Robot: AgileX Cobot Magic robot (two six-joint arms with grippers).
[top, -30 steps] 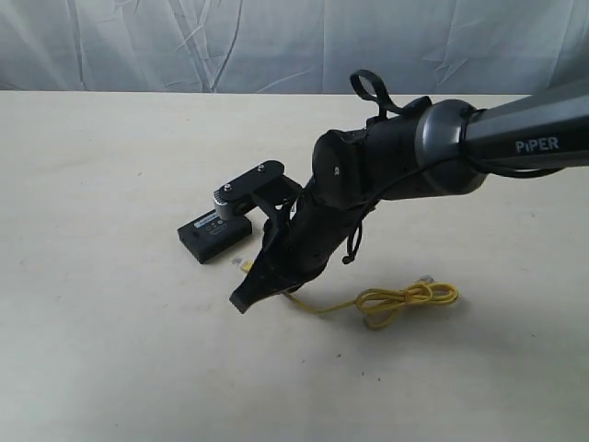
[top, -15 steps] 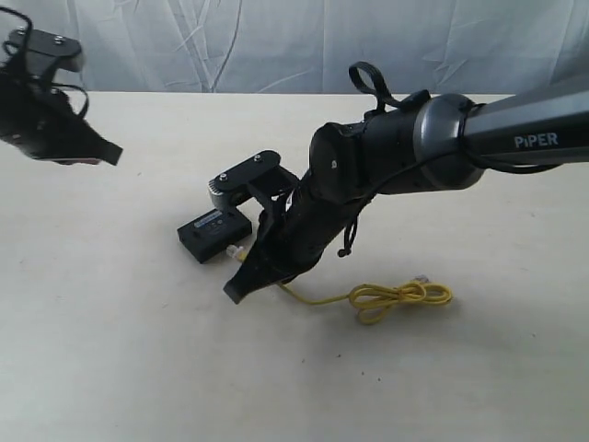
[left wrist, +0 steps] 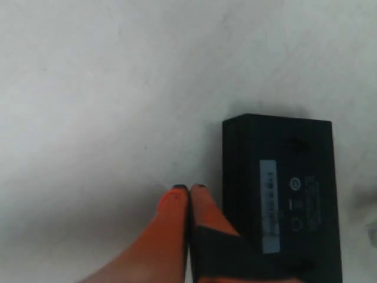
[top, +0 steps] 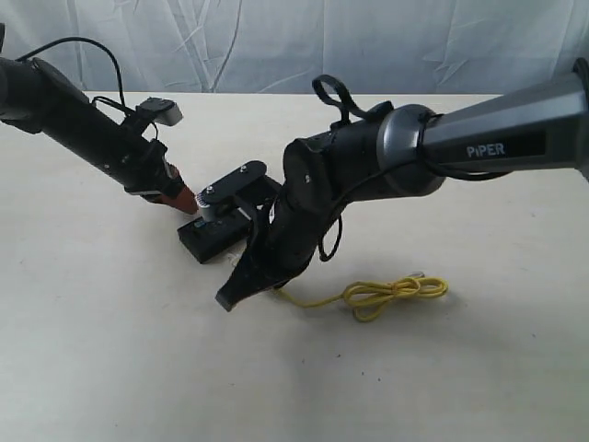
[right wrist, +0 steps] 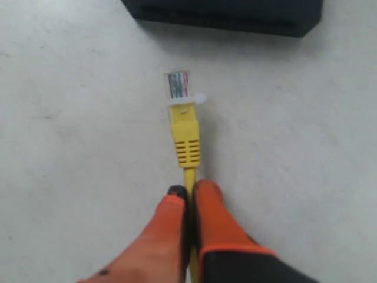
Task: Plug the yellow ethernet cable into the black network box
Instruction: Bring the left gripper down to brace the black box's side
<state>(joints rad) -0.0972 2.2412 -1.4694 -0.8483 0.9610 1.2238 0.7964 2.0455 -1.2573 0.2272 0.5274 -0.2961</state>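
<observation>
Just short of the black network box (right wrist: 230,15), the right gripper (right wrist: 188,190) pinches the yellow ethernet cable (right wrist: 186,141) behind its clear plug (right wrist: 178,85). Best push straight, with the left gripper (left wrist: 189,190), fingers pressed together beside the box, bracing it.

even soft light; wrist views slightly blurred.
</observation>
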